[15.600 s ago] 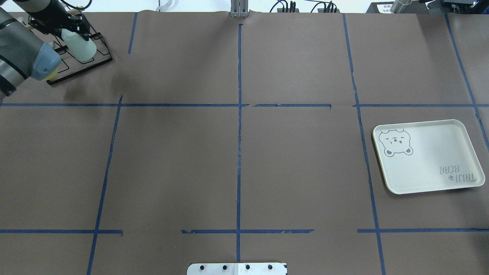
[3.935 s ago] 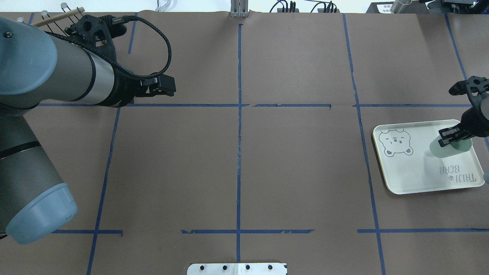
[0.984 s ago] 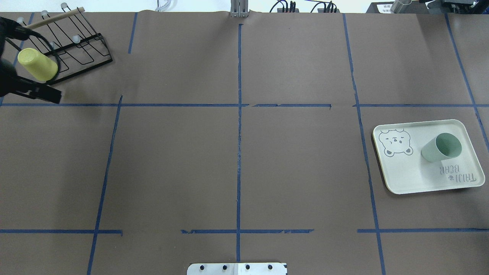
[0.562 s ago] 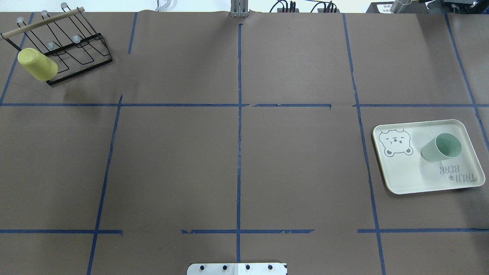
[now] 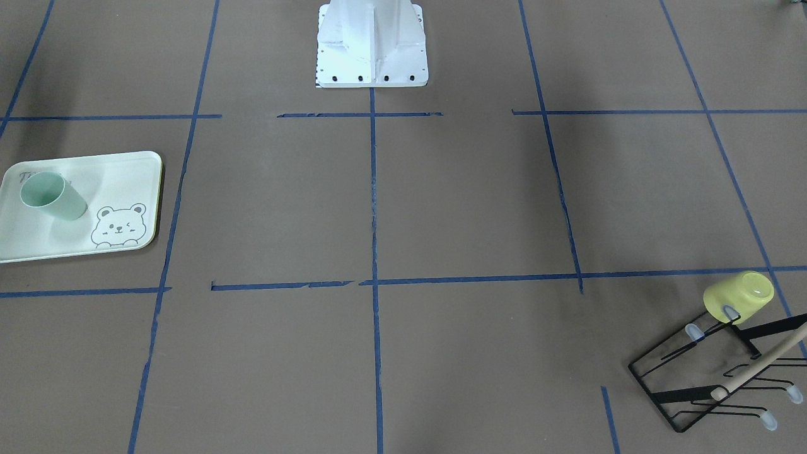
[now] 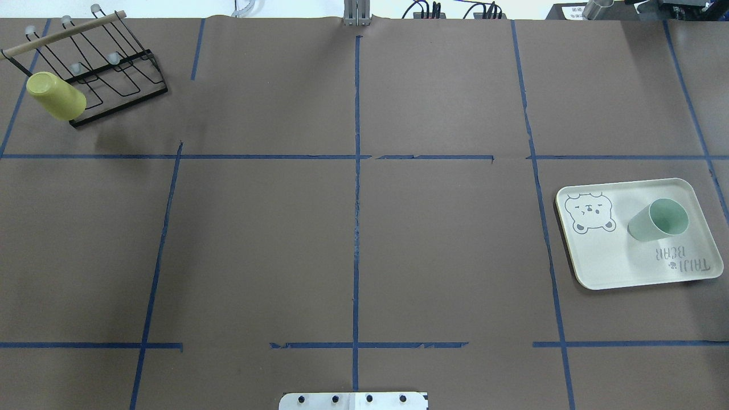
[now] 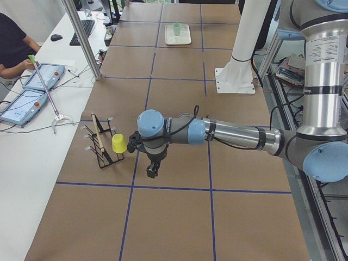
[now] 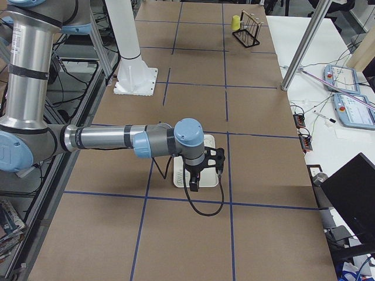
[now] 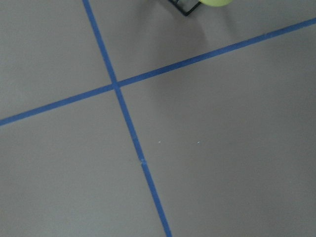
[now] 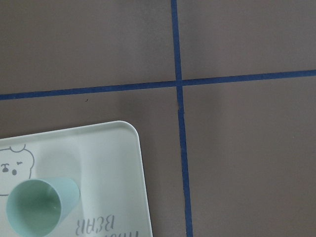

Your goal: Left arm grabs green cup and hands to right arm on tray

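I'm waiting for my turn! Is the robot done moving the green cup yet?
Looks done: the green cup stands upright on the tray, with nothing gripping it. In hand: nothing I can see; the left arm and right arm are clear of it. Left: seemingly nothing.

left arm (image 7: 234, 135): grey metal tubes, pale blue joint caps, black cable | right arm (image 8: 105, 138): alike | base (image 5: 372, 41): white pedestal, dark bolts

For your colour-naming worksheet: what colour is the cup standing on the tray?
Pale mint green. The green cup on the tray shows best in the overhead exterior view.
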Robot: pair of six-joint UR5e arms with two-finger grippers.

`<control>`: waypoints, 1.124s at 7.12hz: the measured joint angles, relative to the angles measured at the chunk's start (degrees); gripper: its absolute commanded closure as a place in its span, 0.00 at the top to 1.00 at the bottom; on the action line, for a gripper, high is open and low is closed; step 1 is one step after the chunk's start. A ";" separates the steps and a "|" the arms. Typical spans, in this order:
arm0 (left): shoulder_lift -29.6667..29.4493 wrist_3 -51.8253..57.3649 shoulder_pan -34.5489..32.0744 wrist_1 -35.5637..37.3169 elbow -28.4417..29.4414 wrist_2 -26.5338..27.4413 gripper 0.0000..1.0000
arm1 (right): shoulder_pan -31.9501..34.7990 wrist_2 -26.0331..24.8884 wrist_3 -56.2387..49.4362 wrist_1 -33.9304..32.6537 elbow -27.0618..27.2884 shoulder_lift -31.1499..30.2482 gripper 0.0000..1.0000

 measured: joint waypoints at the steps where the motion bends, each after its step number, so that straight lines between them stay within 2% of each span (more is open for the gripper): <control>1: 0.01 -0.83 -0.37 0.11 0.49 0.68 1.00 | 0.33 -0.01 -0.05 0.05 -0.43 -0.18 1.00; 3: -0.26 -2.80 -0.48 1.32 0.01 0.61 1.00 | 0.61 -1.06 -0.73 0.37 -0.48 -1.29 1.00; 5: -0.81 -4.94 -0.48 3.24 0.13 -2.18 1.00 | 0.64 -3.85 -5.60 0.05 -0.91 -2.06 1.00; 8: -0.75 -5.47 -0.57 2.73 0.12 -3.41 1.00 | 0.53 -2.29 -8.09 -2.76 -0.52 -2.81 1.00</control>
